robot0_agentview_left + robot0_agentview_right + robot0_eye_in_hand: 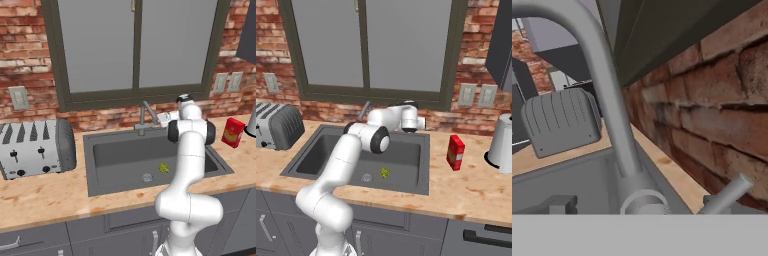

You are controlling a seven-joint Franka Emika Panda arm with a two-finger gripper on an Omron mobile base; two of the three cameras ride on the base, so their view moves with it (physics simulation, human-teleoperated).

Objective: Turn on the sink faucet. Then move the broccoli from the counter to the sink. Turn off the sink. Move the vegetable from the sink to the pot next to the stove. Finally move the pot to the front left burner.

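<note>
- The white Franka arm reaches forward over the large rectangular dark grey sink (pixel 105 155), its hand at the back rim beside the slim grey metal faucet (pixel 146 116).
- The two-finger gripper (pixel 159 120) sits just beside the faucet's base in the left base view; its jaws stand wide apart and hold nothing.
- In the hand view the faucet's tall spout (pixel 607 95) rises close up from its round base, and its small side lever (pixel 732 192) juts out at the lower right, near the brick wall (pixel 722 100).
- The tiny green broccoli floret (pixel 163 168) with a pale yellow-green stem lies on the sink's floor, just beside the round metal drain (pixel 146 177) and well apart from the gripper.
- In the right base view the same floret (pixel 385 172) lies near the drain (pixel 366 177), below the arm's elbow.
- The light tan wood-grain counter (pixel 45 195) surrounds the basin.
- A silver slotted toaster (pixel 35 147) stands on the counter left of the sink.
- A small red box (pixel 455 152) stands upright on the counter right of the sink, with a white cylindrical appliance (pixel 502 136) farther right.
- A grey-framed window (pixel 135 45) sits in the brick wall behind the faucet.
</note>
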